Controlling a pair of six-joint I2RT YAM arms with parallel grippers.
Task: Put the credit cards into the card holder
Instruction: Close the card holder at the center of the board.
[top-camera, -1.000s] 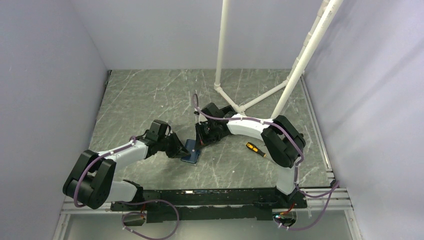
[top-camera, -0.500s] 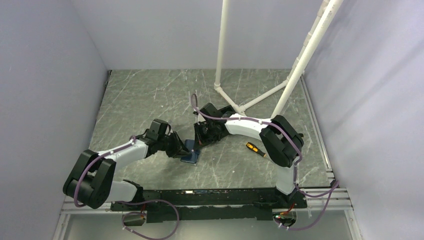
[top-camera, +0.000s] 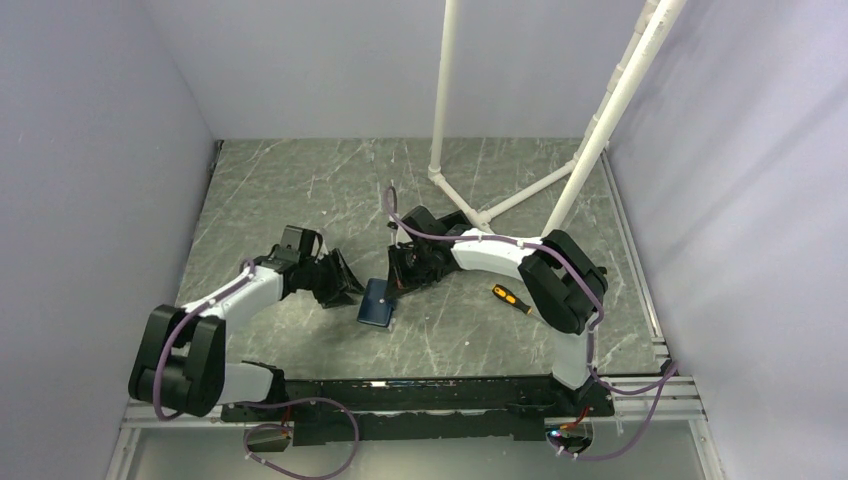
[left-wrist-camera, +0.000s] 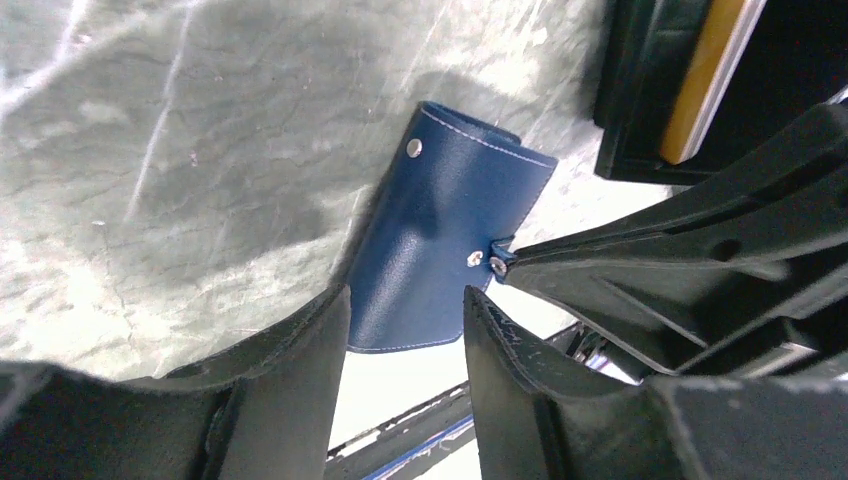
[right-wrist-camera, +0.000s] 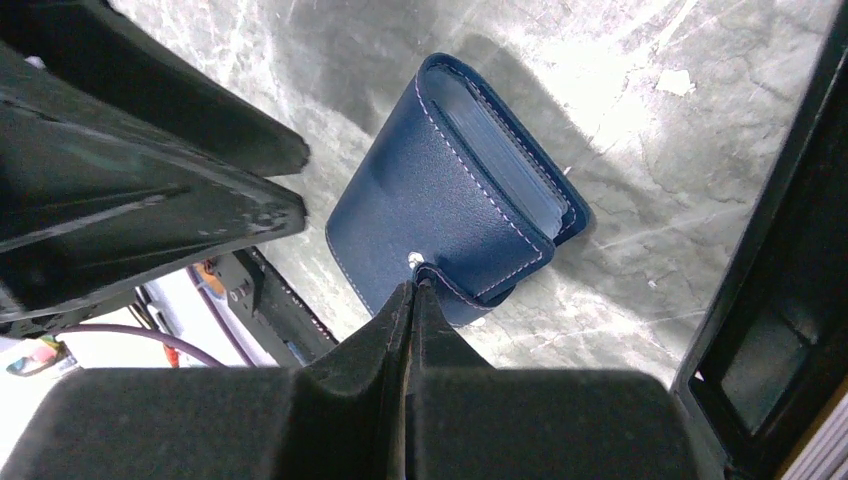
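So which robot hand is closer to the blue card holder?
Right. The right gripper pinches the card holder's flap. The left gripper is open, just off its left side, not touching.

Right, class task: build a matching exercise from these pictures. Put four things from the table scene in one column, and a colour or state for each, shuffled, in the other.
Column one
1. card holder
2. screwdriver
3. left fingers
4. right fingers

Column two
A. apart, gripping nothing
B. dark blue, lying on the table
C. pressed shut on the card holder's strap
D. orange and black, lying on its own beside the right arm

Pairs: 1-B, 2-D, 3-A, 4-C
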